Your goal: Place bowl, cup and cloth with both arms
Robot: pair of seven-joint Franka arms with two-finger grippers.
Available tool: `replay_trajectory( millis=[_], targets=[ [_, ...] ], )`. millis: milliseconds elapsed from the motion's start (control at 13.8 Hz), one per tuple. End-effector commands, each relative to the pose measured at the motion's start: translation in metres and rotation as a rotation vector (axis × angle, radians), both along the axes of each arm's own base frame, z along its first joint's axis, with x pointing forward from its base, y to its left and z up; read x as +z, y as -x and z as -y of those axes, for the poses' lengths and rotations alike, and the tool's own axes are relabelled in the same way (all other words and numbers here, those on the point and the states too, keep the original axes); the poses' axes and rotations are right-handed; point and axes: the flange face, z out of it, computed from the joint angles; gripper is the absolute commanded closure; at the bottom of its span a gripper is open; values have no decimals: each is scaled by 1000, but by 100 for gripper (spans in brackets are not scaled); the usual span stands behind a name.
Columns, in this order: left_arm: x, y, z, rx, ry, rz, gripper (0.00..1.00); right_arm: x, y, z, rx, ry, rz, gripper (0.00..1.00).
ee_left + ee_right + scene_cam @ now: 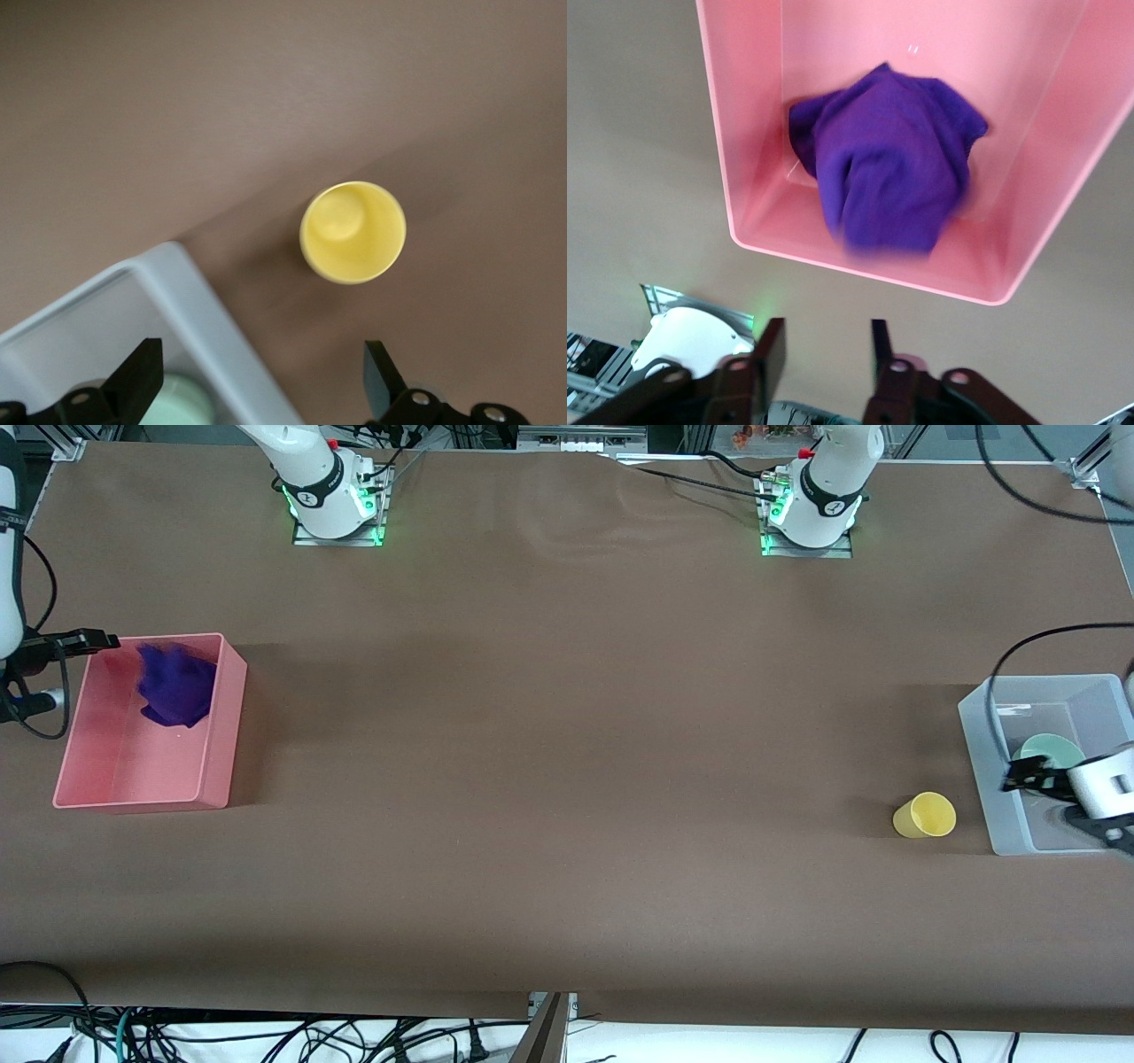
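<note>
Nearest the front camera stands the cup [924,815], upright on the brown table [567,779], mouth up, just beside the grey bin [997,779] at the left arm's end. In the left wrist view the cup [353,232] is seen straight down its opening, so its long axis is vertical.

Left gripper [1032,777]: over the grey bin, near the wall that faces the cup, fingers [137,381] spread wide with nothing between them. The cup lies just outside that wall, toward the table's middle and slightly nearer the front camera than the bowl. The left arm is by far the closer arm, so the next pick probably falls to it: a short move over the wall, then a descent astride the cup.

Bowl [1050,751]: in the grey bin, partly hidden by the left gripper; apparently already placed.

Cloth [176,685]: bunched in the pink bin [217,779] at the right arm's end, in the part farther from the front camera; seemingly placed too.

Right gripper [97,639]: at the pink bin's farther corner, fingers [771,354] a little apart and holding nothing; this arm is moving, its gripper still opening after letting go of the cloth.
</note>
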Motion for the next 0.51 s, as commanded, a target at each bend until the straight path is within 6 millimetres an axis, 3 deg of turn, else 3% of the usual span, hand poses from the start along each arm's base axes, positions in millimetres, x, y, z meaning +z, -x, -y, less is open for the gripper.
replay_trajectory(
  millis=[0, 145, 290, 362, 435],
  targets=[
    [-56, -5, -4, 58, 61, -14, 15, 73, -32, -41, 67, -9, 127, 0],
    [-79, -6, 9, 123, 98, -43, 35, 122, -62, -104, 90, 25, 200, 0],
    [-88, -6, 11, 162, 99, -56, 90, 164, -68, -176, 13, 70, 234, 0],
    [-88, -6, 12, 163, 99, -56, 100, 179, -67, -204, -22, 76, 268, 0],
    [-88, -5, 10, 165, 99, -56, 100, 189, -66, -223, -33, 78, 292, 0]
  ],
)
